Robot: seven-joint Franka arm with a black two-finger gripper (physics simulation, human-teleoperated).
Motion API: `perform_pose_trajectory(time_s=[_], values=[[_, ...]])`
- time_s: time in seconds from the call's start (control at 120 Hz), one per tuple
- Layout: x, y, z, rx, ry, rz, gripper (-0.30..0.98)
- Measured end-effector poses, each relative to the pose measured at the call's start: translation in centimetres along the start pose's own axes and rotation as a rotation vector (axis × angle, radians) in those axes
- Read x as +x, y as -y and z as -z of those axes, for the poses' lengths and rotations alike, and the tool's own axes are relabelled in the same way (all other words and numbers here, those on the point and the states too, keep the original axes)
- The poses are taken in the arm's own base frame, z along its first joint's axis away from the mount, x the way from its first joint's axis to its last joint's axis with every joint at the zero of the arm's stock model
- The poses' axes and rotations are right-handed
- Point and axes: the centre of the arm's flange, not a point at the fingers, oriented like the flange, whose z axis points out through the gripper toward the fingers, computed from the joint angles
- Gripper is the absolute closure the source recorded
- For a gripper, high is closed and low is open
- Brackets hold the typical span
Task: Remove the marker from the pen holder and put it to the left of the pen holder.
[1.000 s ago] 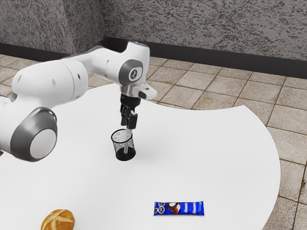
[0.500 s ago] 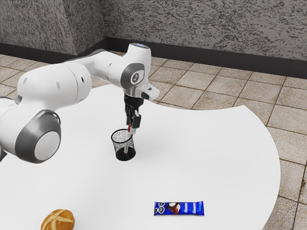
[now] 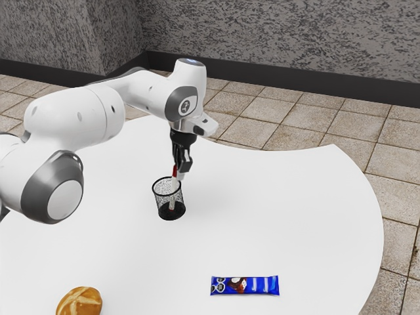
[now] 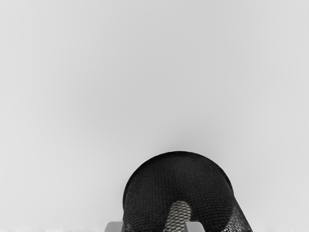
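Just under the gripper (image 3: 180, 172) is the pen holder (image 3: 161, 195), black mesh, round, upright on the white table (image 3: 275, 203). Marker (image 3: 174, 186) is in it: lower part down inside the mesh, pale body up past the rim, red part (image 3: 174, 171) right by the gripper's tip. Leans a bit, top toward the gripper. Can't tell if the gripper is clamped on it, closed or spread; contact spot is too small and partly hidden. Gripper points down, low over the holder, a little toward the exterior view's right of its middle. Wrist view: dark mesh holder just past the gripper's tip, round rim, marker's pale lower end visible against the mesh, plain tabletop around it.

Snack bar (image 3: 245, 285), blue wrapper, flat on the table, well apart from the gripper, toward the exterior view's right and nearer that camera. Bread roll (image 3: 79, 304), golden brown, pale lines on top, also well apart, toward the exterior view's left and nearer the camera; cut off by the picture edge. Beyond the gripper and the table: tiled floor (image 3: 308, 121), then grey speckled wall (image 3: 282, 39) with a dark strip (image 3: 295, 86) along its foot.
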Motion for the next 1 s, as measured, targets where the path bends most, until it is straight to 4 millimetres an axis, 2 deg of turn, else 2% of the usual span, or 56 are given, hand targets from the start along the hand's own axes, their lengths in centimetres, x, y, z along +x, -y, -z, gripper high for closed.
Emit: perform_pose_trajectory(time_s=[0.408,0.642,0.742,0.925,1.0], values=[[-1.2,-0.3,0.3,-0.031,0.059,0.011,0.69],[-1.5,-1.5,1.2,-0.031,0.121,0.010,0.75],[-2.3,-2.6,3.9,-0.024,0.125,0.010,0.76],[-6.4,-3.8,13.5,0.041,0.095,0.046,0.77],[-7.7,-4.1,15.9,0.051,0.110,0.060,0.78]])
